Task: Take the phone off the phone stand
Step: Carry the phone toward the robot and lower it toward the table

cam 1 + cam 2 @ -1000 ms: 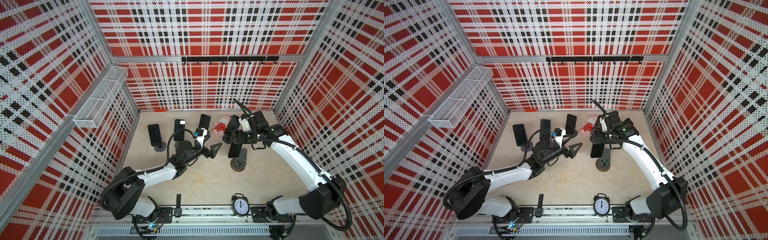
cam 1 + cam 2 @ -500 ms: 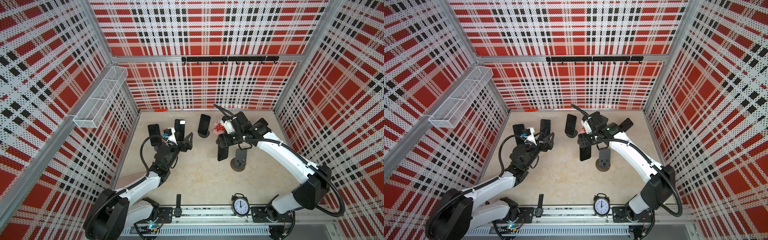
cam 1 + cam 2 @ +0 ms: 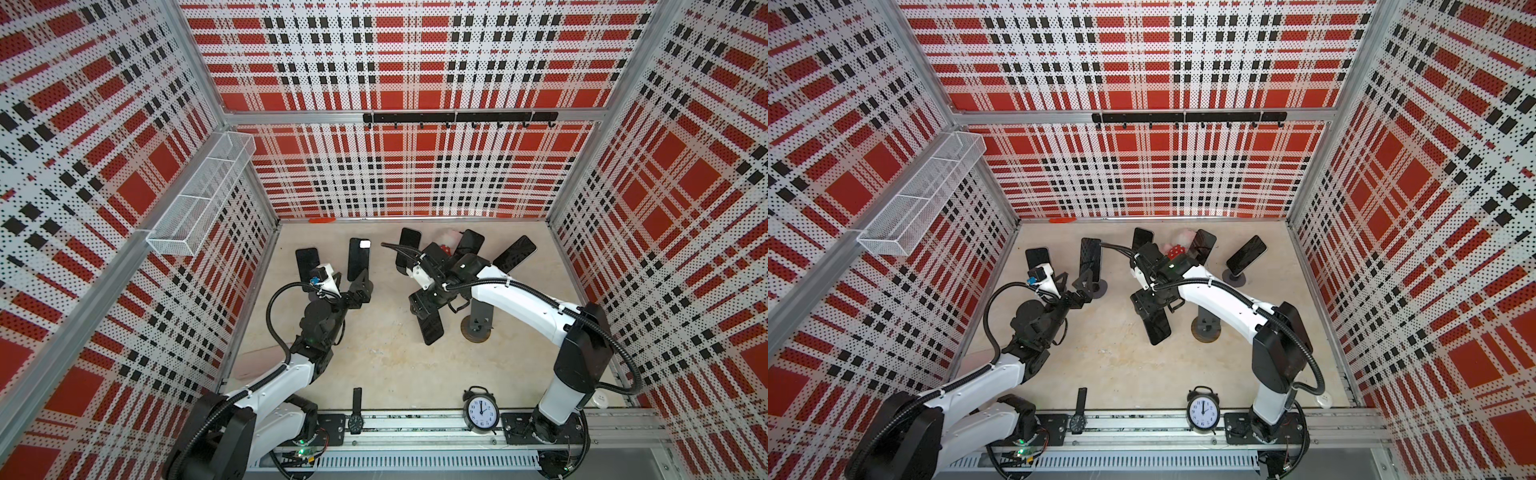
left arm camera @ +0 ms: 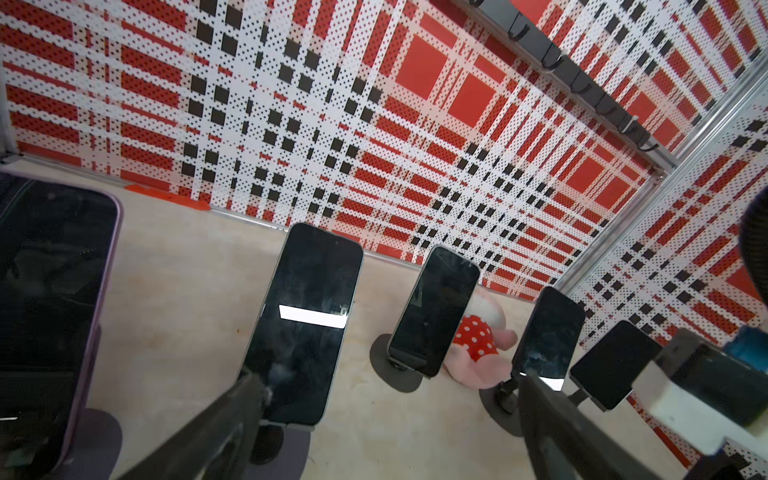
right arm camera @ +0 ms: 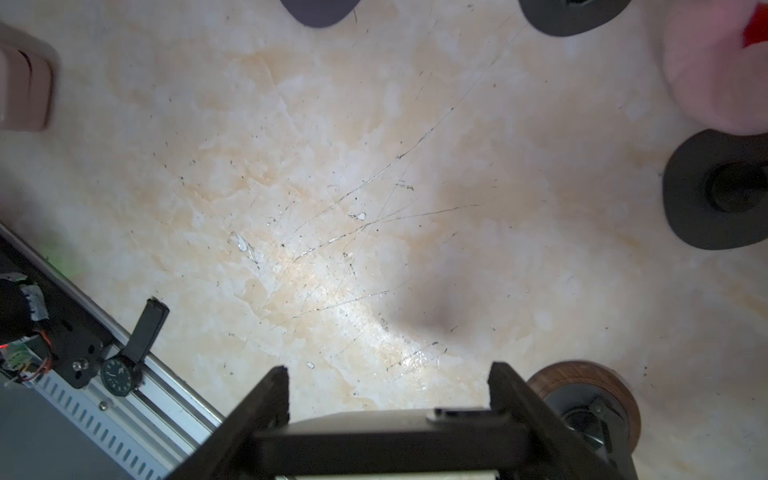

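Observation:
My right gripper (image 3: 420, 306) (image 5: 390, 376) is shut on a black phone (image 3: 430, 329) (image 3: 1158, 327) (image 5: 386, 432), which hangs above the floor, off its stand. The phone stand (image 3: 478, 326) (image 3: 1204, 328) (image 5: 590, 405), a dark post on a round wooden base, stands bare just right of that phone. Several other black phones rest on stands along the back, among them one with a white bar on its screen (image 3: 358, 259) (image 4: 307, 324). My left gripper (image 3: 351, 283) (image 3: 1073, 283) (image 4: 390, 380) is open and holds nothing, just in front of that phone.
A pink plush toy (image 3: 446, 246) (image 4: 478, 347) lies among the back stands. An alarm clock (image 3: 481, 411) and a wristwatch (image 3: 356, 415) sit at the front rail. A pink flat case (image 3: 257, 361) lies by the left wall, under a wire basket (image 3: 199, 203).
The left arm swung from the middle over to the phones at the back left. The right arm carried its phone left and forward, away from the stand.

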